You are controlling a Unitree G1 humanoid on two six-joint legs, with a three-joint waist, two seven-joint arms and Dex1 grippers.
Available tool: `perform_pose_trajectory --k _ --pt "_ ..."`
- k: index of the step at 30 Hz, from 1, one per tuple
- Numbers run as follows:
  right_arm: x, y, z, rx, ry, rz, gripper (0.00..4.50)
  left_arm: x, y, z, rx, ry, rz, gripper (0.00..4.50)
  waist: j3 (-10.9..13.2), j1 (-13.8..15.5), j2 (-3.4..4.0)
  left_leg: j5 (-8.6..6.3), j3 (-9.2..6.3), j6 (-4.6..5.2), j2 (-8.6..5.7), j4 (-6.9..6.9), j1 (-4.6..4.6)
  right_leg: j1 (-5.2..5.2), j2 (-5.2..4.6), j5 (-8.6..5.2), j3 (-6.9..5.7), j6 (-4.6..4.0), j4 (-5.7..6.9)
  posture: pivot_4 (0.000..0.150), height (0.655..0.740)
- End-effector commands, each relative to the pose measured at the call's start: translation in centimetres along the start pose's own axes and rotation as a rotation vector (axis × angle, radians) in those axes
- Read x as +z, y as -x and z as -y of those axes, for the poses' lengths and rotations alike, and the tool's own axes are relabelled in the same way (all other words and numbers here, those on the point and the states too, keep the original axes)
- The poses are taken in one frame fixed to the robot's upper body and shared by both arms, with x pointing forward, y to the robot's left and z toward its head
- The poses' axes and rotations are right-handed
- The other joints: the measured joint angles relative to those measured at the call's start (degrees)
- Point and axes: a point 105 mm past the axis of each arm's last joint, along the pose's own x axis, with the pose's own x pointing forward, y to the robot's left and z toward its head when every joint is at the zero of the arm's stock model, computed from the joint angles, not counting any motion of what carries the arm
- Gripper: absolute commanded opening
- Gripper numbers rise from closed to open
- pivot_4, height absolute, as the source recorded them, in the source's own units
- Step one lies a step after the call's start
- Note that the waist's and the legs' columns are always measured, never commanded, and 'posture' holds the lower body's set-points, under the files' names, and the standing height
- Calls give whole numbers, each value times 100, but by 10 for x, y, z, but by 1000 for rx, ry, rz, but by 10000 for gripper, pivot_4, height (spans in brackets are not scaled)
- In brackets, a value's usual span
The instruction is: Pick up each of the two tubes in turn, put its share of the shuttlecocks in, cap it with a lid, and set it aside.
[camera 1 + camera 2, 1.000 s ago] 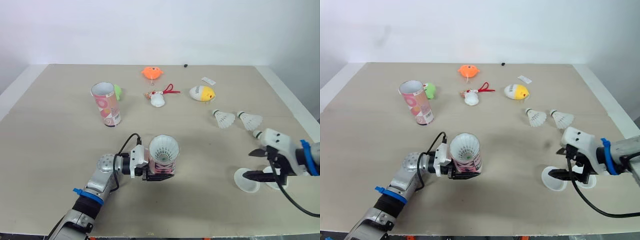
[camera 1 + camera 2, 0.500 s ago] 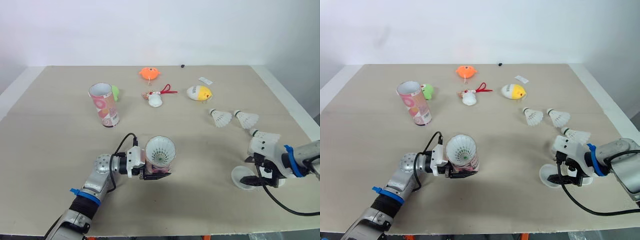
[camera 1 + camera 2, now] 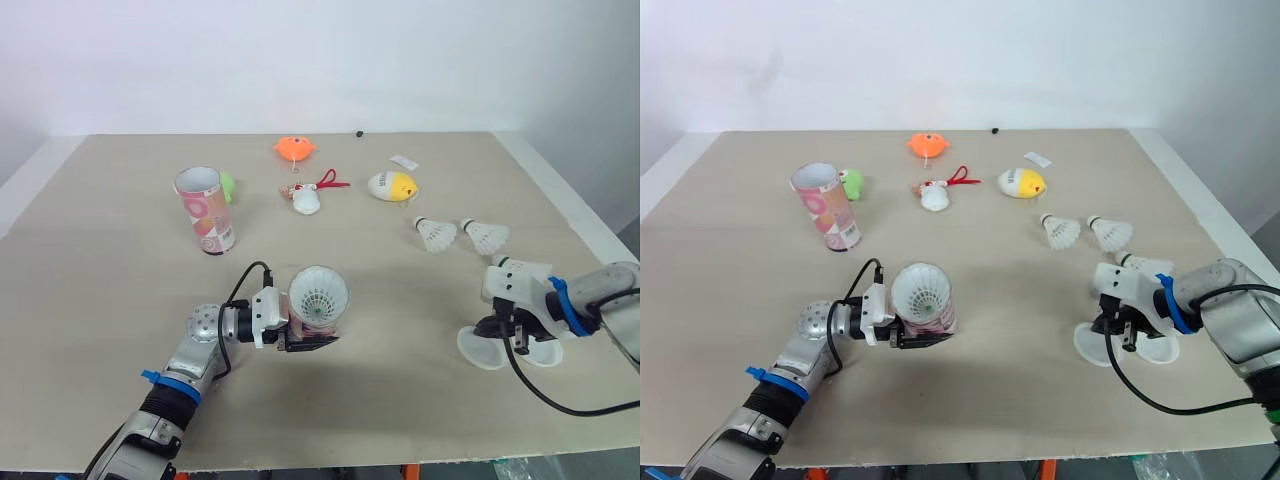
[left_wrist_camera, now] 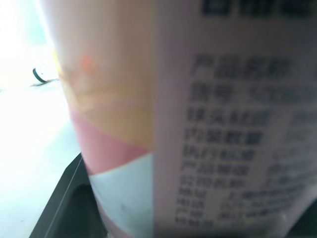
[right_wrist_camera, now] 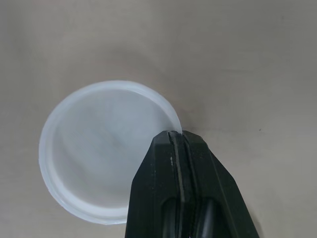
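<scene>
Tube one (image 3: 318, 312), lower centre with a shuttlecock inside, is clamped in our left gripper (image 3: 305, 342); our right gripper (image 5: 177, 136) pinches a lid (image 5: 94, 148) by its rim, lower right. Capping comes next, we judge; the second tube (image 3: 205, 210), upper left, and three loose shuttlecocks (image 3: 437, 233) are left to do

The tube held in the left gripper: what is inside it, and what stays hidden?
A white shuttlecock sits in the tube, feather skirt at the open mouth. Its cork and anything beneath are covered by skirt and tube wall.
</scene>
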Motion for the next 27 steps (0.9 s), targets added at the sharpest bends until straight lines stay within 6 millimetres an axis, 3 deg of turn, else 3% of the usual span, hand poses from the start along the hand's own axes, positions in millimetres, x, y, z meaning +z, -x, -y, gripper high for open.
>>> perform_pose_trajectory --k 1,9,13,16,20,27 --pt "33 13 -5 45 21 109 1082 -13 6 -1 17 29 -55 29919 2 2 6 1 1 1 0 -1 0 -1 1 0 0 0 0 1500 7400" --pt "113 65 -38 151 222 372 1082 -25 7 9 -36 194 -74 29919 2 9 15 1 -1 2 1 -6 -4 -5 1 -4 0 2 -2 1500 7400" --pt "141 78 -44 146 310 417 1082 -27 6 13 -67 246 -80 29919 2 10 11 -2 -3 -3 3 -10 -6 -7 -2 -12 -7 -3 -7 1500 7400" --pt "177 88 -53 151 433 468 1082 -26 5 14 -86 291 -77 29919 -6 -41 35 -2 0 -3 3 -19 -8 -23 -4 -9 10 -1 -6 1500 7400" --pt "212 81 -61 162 557 467 1082 -30 5 17 -135 329 -113 29919 -8 -41 31 -2 -3 -3 3 -31 -9 -23 0 -17 -2 -11 -6 1500 7400" --pt "238 53 -68 196 723 389 1082 -29 3 13 -147 311 -131 29919 -9 2 29 -6 -5 -7 -5 -40 -38 -46 -12 -6 -10 -15 -1 1500 7400"
